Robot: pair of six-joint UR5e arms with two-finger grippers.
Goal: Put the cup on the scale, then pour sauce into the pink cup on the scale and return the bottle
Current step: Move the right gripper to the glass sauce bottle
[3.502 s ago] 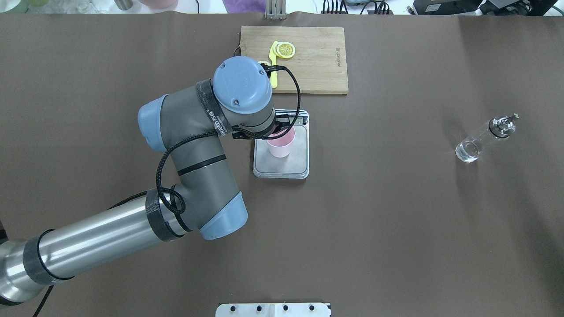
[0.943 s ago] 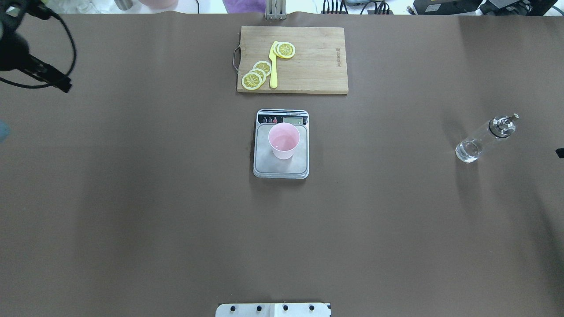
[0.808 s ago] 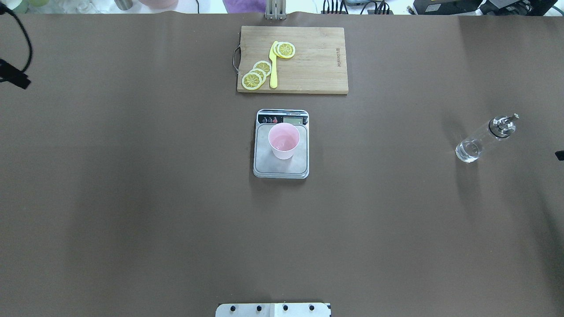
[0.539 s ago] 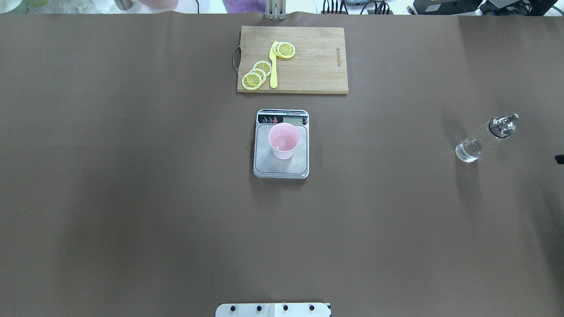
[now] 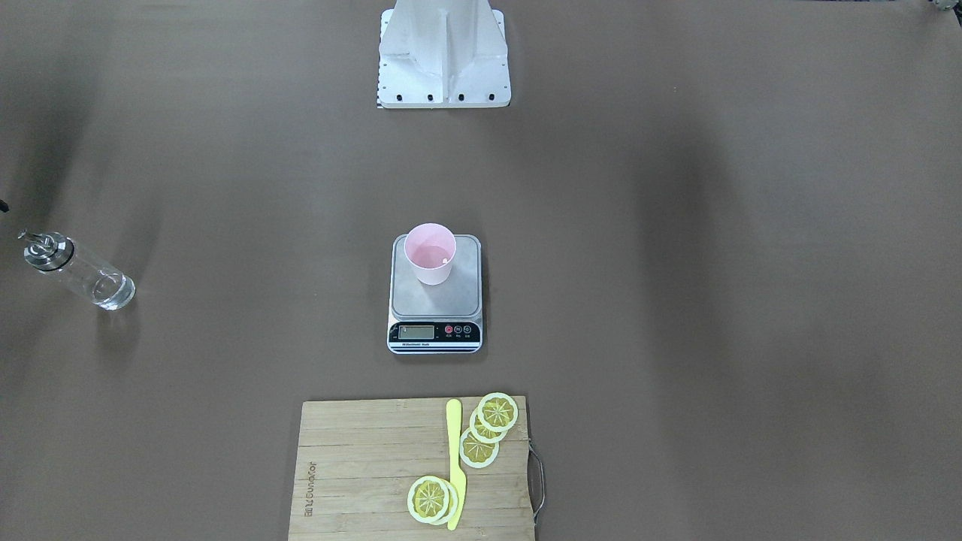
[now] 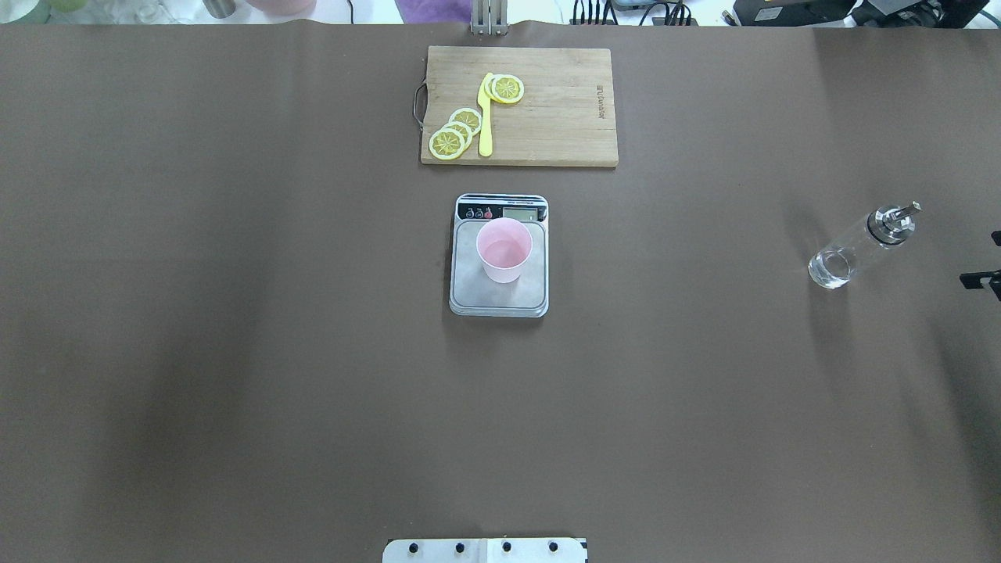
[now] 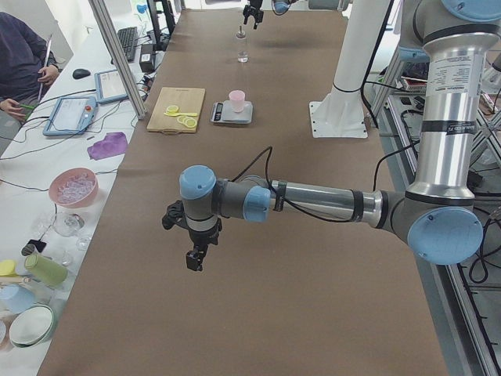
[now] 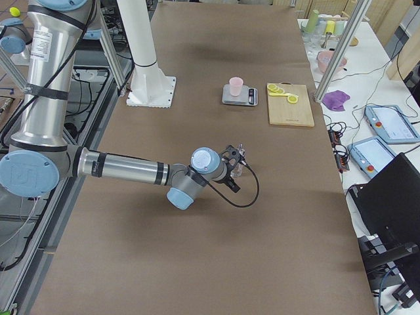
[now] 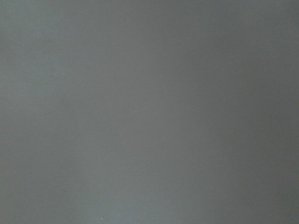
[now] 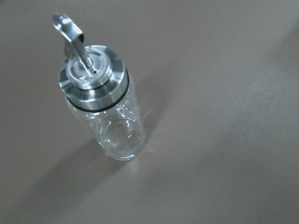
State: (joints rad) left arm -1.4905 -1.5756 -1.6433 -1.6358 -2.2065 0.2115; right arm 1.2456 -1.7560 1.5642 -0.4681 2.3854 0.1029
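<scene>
The pale pink cup (image 6: 504,250) stands upright on the steel scale (image 6: 471,293), free of both grippers. The clear glass bottle (image 6: 856,250) with its metal spout stands on the table far to the right. My right gripper (image 6: 992,258) is just beyond it at the view's edge, two dark fingertips showing apart, nothing held. Its wrist view looks down on the bottle (image 10: 105,116) from close above. My left gripper (image 7: 192,257) hangs over the table's left end, far from the scale; it is wide open.
A bamboo cutting board (image 6: 563,117) with lemon slices (image 6: 456,133) and a yellow knife (image 6: 486,117) lies behind the scale. The robot's white base (image 5: 443,52) stands at the table's near edge. Bowls and cups crowd a side bench (image 7: 55,235).
My left arm let go of the cup on the scale and drew back out of the overhead view to the left. My right gripper's tips have edged in at the right edge.
</scene>
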